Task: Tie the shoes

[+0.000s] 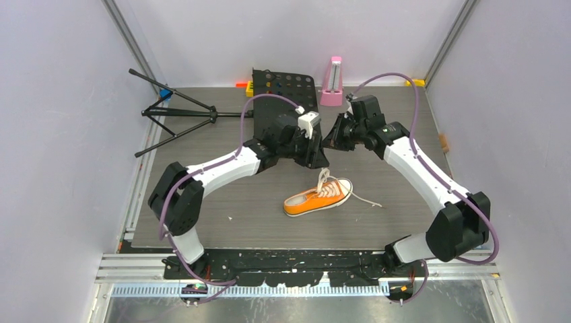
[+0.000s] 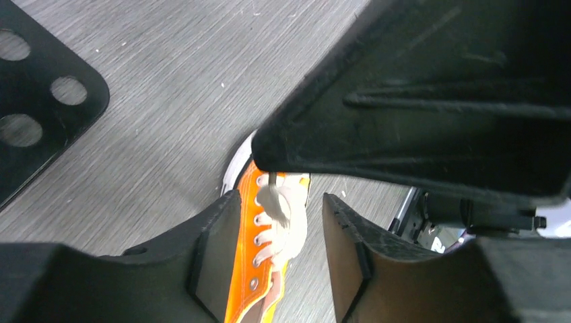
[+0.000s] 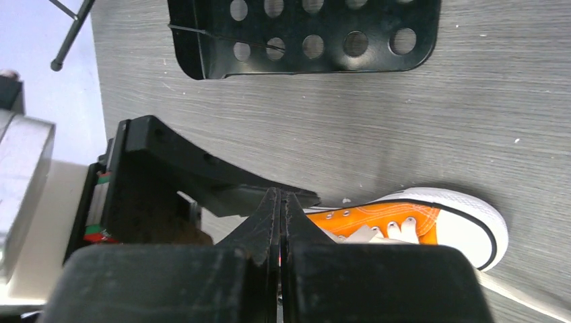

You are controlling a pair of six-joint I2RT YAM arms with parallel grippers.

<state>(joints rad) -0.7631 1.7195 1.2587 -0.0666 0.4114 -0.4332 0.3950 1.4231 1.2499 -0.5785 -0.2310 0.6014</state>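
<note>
One sneaker (image 1: 316, 198), heel hidden in both wrist views. Left gripper (image 2: 279, 232) jaws apart; right gripper (image 3: 281, 215) pressed together, contents unclear.

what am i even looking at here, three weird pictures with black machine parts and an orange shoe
These are two robot arms bolted at the near edge of a table, seen by three cameras at one moment. The overhead picture shows both arms leaning in above an orange sneaker lying on the table, its white laces loose. The other two pictures come from cameras on each wrist, looking past that arm's own fingers. The left gripper stands open above the shoe. The right gripper is shut and pinches one lace. Behind lie a black perforated plate, an open tripod and a pink metronome.
</note>
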